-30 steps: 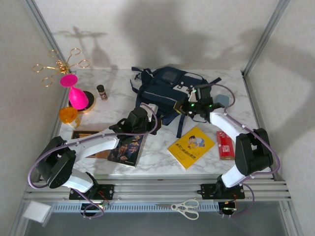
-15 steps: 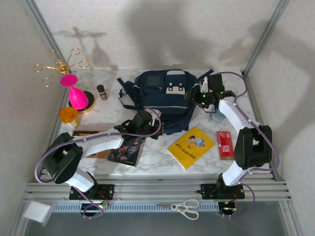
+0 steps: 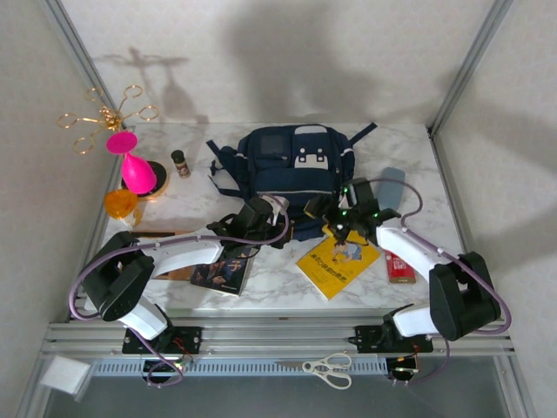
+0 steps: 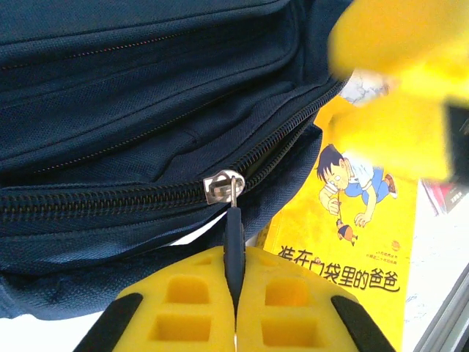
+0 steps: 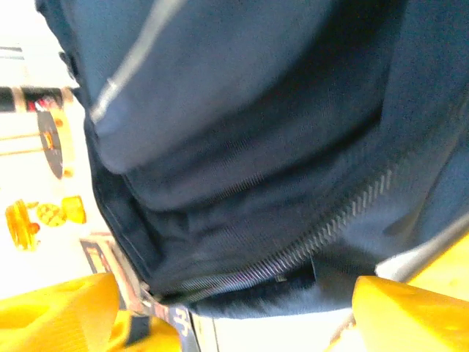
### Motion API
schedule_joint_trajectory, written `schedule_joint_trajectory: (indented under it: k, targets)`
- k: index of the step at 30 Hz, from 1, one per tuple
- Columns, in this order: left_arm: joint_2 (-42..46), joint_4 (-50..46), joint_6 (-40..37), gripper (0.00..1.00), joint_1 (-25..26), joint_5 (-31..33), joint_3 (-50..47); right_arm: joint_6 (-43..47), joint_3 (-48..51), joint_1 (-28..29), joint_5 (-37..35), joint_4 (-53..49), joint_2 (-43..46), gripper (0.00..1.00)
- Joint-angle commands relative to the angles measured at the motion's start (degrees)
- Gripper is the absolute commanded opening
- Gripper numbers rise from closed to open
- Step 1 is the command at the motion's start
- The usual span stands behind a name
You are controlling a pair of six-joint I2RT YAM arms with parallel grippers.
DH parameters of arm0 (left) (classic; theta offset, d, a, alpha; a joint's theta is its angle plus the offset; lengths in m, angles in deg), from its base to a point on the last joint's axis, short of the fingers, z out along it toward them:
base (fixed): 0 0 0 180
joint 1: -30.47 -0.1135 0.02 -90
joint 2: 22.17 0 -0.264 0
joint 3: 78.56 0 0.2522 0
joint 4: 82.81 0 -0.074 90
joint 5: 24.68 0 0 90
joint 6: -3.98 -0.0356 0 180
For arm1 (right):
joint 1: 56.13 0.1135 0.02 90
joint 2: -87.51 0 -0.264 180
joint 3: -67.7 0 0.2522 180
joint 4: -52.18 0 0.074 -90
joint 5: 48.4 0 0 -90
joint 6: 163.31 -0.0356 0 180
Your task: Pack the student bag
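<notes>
Top external view shows the student bag (image 3: 291,170) lying flat in the middle of the tabletop, toward the far edge, with its zipper side facing the near edge. A yellow book (image 3: 341,261) lies just beside that side. The right gripper (image 5: 231,293) is at the same side, spread wide and pinching nothing. The left gripper (image 4: 234,257) is the nearer of the 2, its fingers pressed together on the zipper pull (image 4: 233,224). The zipper teeth (image 4: 110,198) run along the bag's near side, so I judge the pull must travel sideways along this line.
</notes>
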Motion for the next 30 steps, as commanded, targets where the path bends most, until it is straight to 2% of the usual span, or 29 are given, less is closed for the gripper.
schedule_joint_trajectory:
  k: [1, 5, 8, 14, 16, 19, 22, 25, 28, 30]
  targets:
    - [0.45, 1.58, -1.53, 0.00, 0.49, -2.19, 2.23, -16.49, 2.96, 1.90, -2.27, 13.12, 1.14, 0.84]
    - [0.62, 1.80, -1.76, 0.00, 0.49, -2.20, 1.90, -28.33, 8.12, 3.33, -5.69, 23.20, -0.95, 0.80]
    - [0.25, 2.29, -1.78, 0.00, 0.49, -2.45, 2.08, -29.95, 6.00, 5.34, -9.26, 26.67, -4.19, 0.76]
    - [-0.56, -0.12, -3.32, 0.00, 0.49, -1.77, 4.29, -30.35, 5.88, 5.99, -13.39, 27.20, -6.93, 0.46]
    - [0.13, -0.92, -3.47, 0.00, 0.49, -0.51, 4.60, -26.69, 4.45, 5.42, -14.11, 24.34, -6.80, 0.29]
    - [1.83, -3.37, -3.22, 0.00, 0.41, 3.49, 4.86, -20.19, 2.37, 4.46, -14.14, 19.71, -5.58, 0.12]
    - [4.62, -6.78, -3.41, 0.00, -0.07, 7.97, 4.40, -11.69, 1.55, 1.89, -12.80, 15.79, -2.97, 0.00]
    - [7.20, -12.19, -1.65, 0.00, -2.67, 12.74, 3.81, -3.02, 0.62, -3.48, -9.07, 11.29, -0.33, 0.00]
    - [9.42, -11.67, -2.97, 0.00, -5.80, 9.69, 1.13, 2.95, 0.87, -10.77, -3.56, 11.49, 1.24, 0.00]
    - [9.72, -8.63, -4.46, 0.00, -7.13, 4.10, -0.66, 7.55, -2.05, -14.66, 1.75, 9.89, -0.63, 0.00]
